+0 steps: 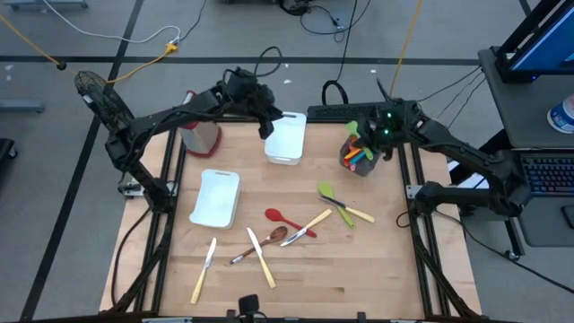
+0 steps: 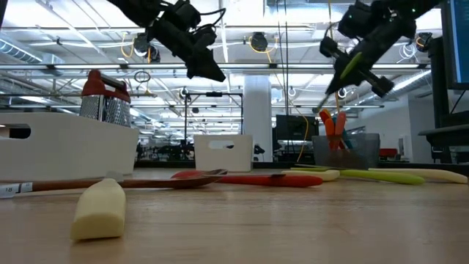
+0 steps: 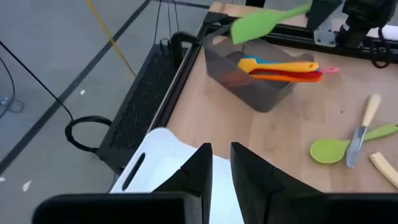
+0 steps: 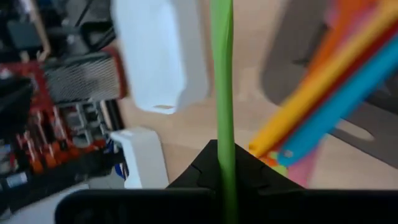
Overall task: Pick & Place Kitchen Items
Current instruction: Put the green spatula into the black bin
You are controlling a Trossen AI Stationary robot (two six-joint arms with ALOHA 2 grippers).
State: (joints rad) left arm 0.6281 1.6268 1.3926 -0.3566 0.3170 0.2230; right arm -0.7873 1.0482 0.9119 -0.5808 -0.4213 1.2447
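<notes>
My right gripper hangs over the grey bin at the far right, shut on a green spatula whose blade points toward the table's left. The bin holds orange, blue, yellow and pink utensils. My left gripper hovers above the far white bin, fingers a narrow gap apart with nothing between them. A red spoon, a wooden spoon, a green spoon and cream knives lie flat on the wooden table. My right gripper pinches the green spatula's handle between its two fingers. The handle runs straight out ahead of the fingers, with the blade at the far free end. The spatula is lifted clear, tilted above the grey bin.
A metal grater with a red top stands at the far left. A white tray lies left of centre. Two more cream knives lie near the spoons. Bare wood shows along the near right part of the table.
</notes>
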